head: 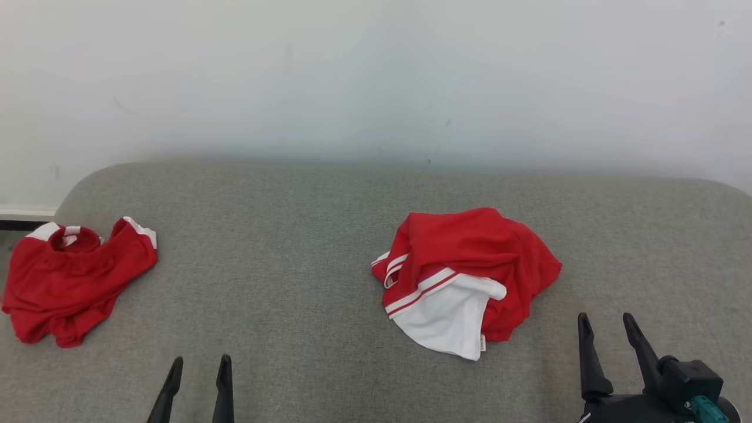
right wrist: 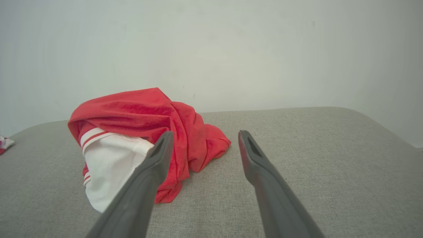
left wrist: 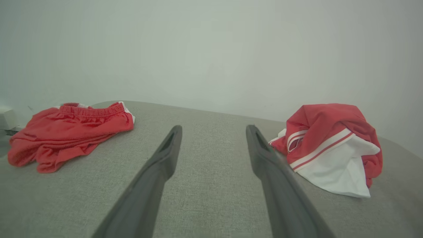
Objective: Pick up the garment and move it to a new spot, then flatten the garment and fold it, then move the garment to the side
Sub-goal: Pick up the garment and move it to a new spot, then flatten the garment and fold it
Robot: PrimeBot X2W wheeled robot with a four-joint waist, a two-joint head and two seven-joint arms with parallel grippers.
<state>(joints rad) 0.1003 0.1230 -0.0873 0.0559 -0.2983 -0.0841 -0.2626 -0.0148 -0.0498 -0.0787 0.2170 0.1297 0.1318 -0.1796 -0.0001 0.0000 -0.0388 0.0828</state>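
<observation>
At the near edge of a grey padded surface (head: 282, 282), the robot's left gripper (head: 200, 359) is poised with its two dark fingers spread wide and nothing between them. Toward the near right corner, the right gripper (head: 606, 318) stands just as wide open and just as empty. Just beyond it and a little to its left, clear of both fingers, the garment (head: 470, 258) lies in a crumpled heap right of the surface's centre. It is red cloth bunched over a white panel, with red-and-white striped trim facing the near edge. A pair of red shorts (head: 70, 282) with a gathered waistband and white trim lies rumpled at the left edge, well apart from the heap. Behind the rounded far edge rises a plain pale wall (head: 376, 76).
</observation>
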